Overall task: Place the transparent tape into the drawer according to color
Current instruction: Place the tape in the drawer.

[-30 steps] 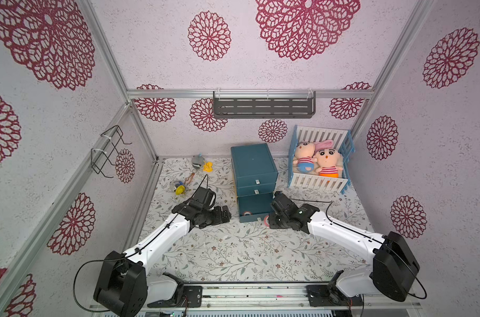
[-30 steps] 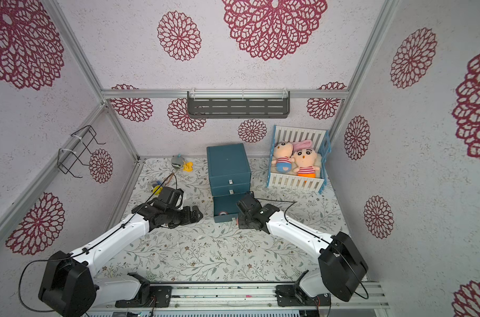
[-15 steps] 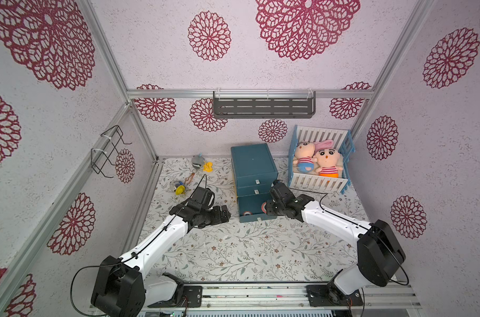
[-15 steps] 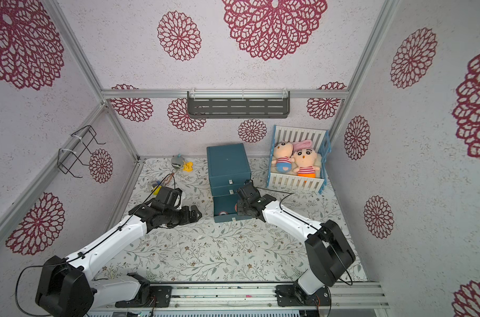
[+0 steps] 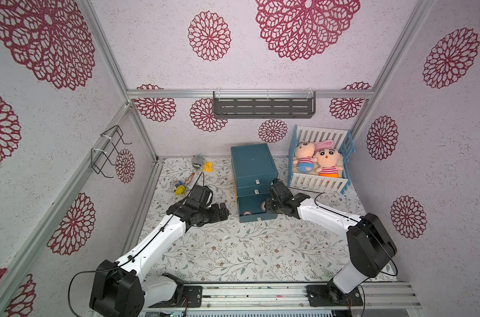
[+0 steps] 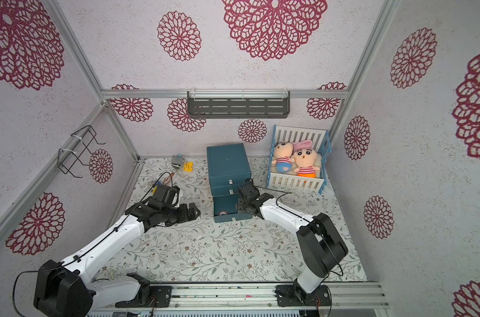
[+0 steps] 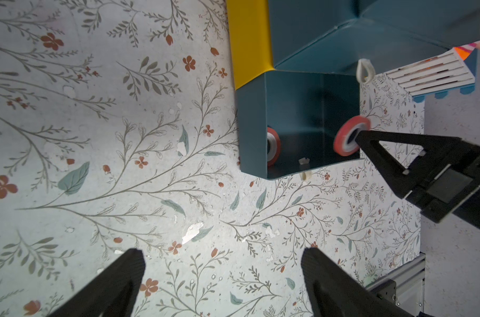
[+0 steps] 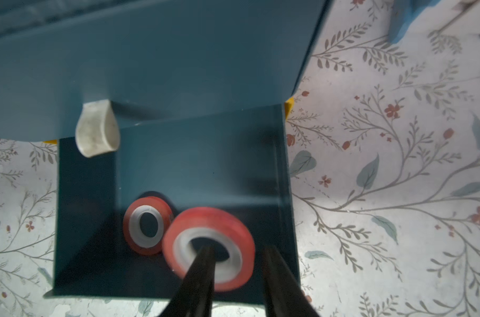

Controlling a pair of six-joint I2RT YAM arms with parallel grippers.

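The teal drawer chest (image 5: pixel 254 164) has its bottom drawer (image 5: pixel 258 218) pulled out. One red-orange transparent tape ring (image 8: pixel 146 225) lies inside it, also visible in a top view (image 5: pixel 247 213). Above the drawer's right side, my right gripper (image 8: pixel 238 249) has its jaws apart. A second red-orange tape ring (image 8: pixel 208 244), blurred, hangs with one finger through its hole and the other finger clear of its rim. The left wrist view shows this ring (image 7: pixel 343 142) on the fingertip. My left gripper (image 7: pixel 223 252) is wide open and empty over the floral mat, left of the drawer.
A blue-and-white crib (image 5: pixel 318 181) with two dolls stands right of the chest, close behind the right arm. Keychain toys (image 5: pixel 179 188) lie at the back left behind the left arm. A wire rack hangs on the left wall and a grey shelf on the back wall.
The right arm swung from the drawer's front right corner to above the drawer, carrying the red-orange ring. Its jaws have spread apart. The left arm barely moved.
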